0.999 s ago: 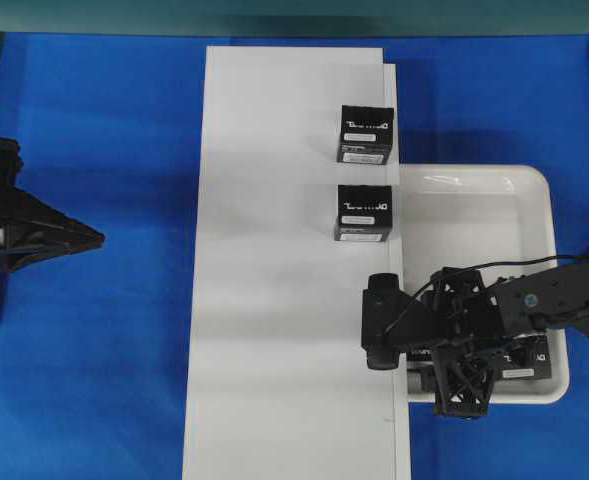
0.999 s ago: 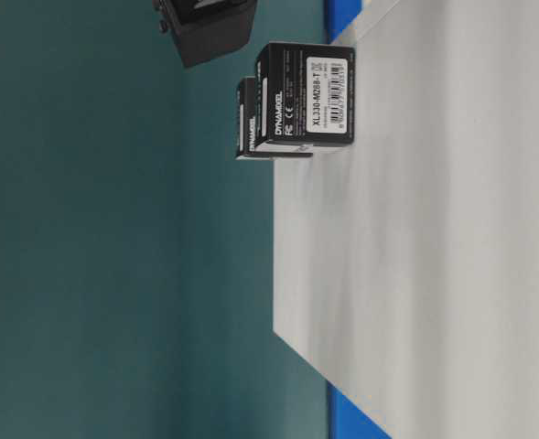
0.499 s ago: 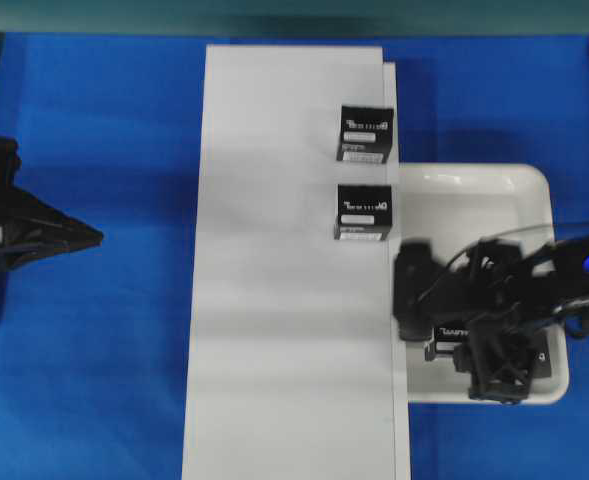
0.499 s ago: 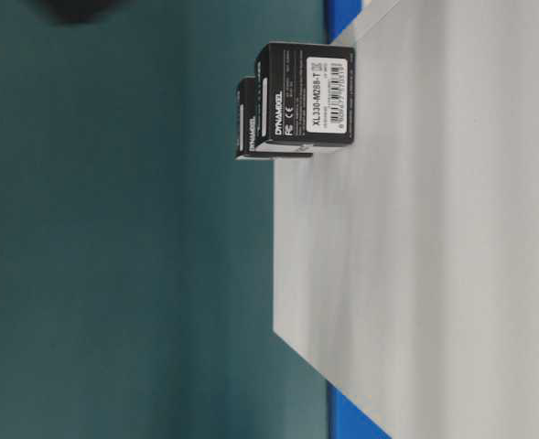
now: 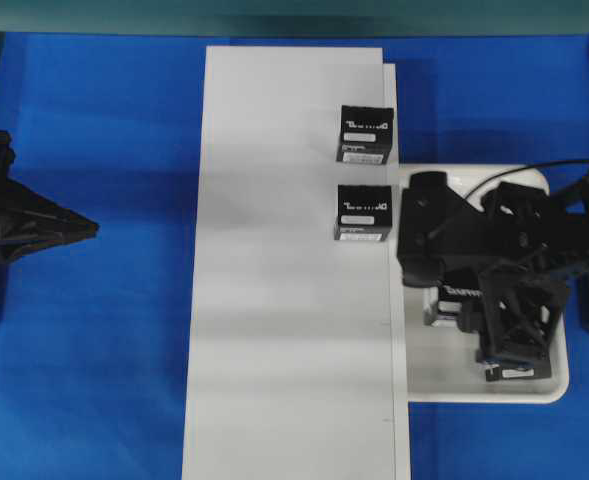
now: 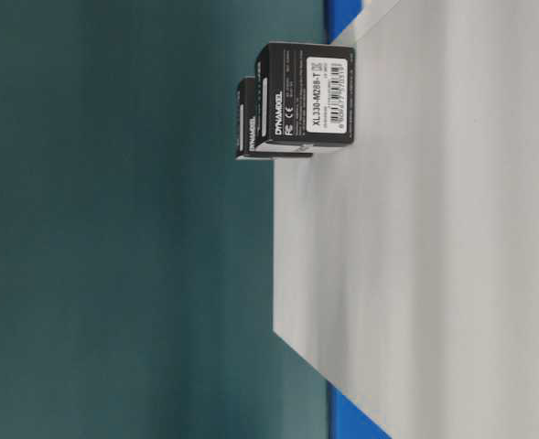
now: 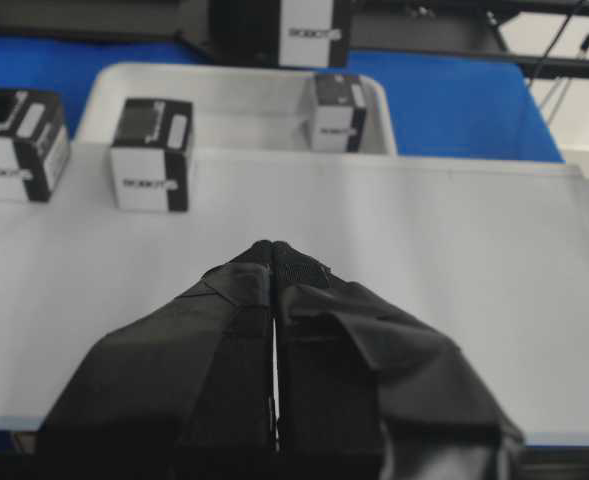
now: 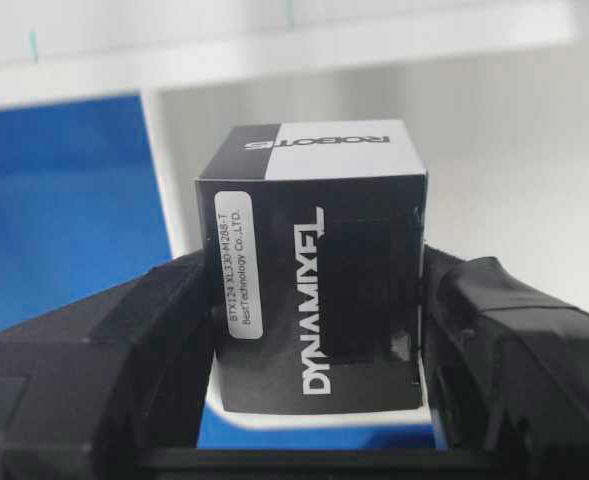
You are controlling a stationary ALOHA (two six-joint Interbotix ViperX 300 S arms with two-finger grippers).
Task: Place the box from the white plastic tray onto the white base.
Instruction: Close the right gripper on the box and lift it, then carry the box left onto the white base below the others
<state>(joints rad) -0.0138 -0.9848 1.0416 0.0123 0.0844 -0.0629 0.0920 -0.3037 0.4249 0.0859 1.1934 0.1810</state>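
The right pincer [image 8: 319, 330] grips the box [image 8: 314, 270] from 2 opposite sides, its black padded fingers [image 8: 494, 340] pressed flat against the side walls while the lettered face and the white label strip stay in plain sight between them. In the overhead view the held box [image 5: 461, 300] sits under the right arm above the white plastic tray [image 5: 534, 185], so it has not yet crossed to the white base [image 5: 284, 300]; its underside is well clear of the tray floor. Another box [image 5: 519, 370] shows at the tray's near edge, mostly hidden by the arm. On the base, 2 boxes alike stand near its right edge, the far box [image 5: 365, 133] and the near box [image 5: 363, 212], well apart from each other. The left pincer [image 7: 274, 262] is closed on nothing and hovers over the blue cloth beside the base, on the side away from the tray. The box looks like a stiff, light cardboard cube with smooth printed faces, so it should hold its shape under a moderate squeeze yet could slip if the hold loosens. Taking it across 2 parallel walls near mid-height, as now, seems the soundest hold, keeping it level for setting down on the bare stretch of base below the near box.
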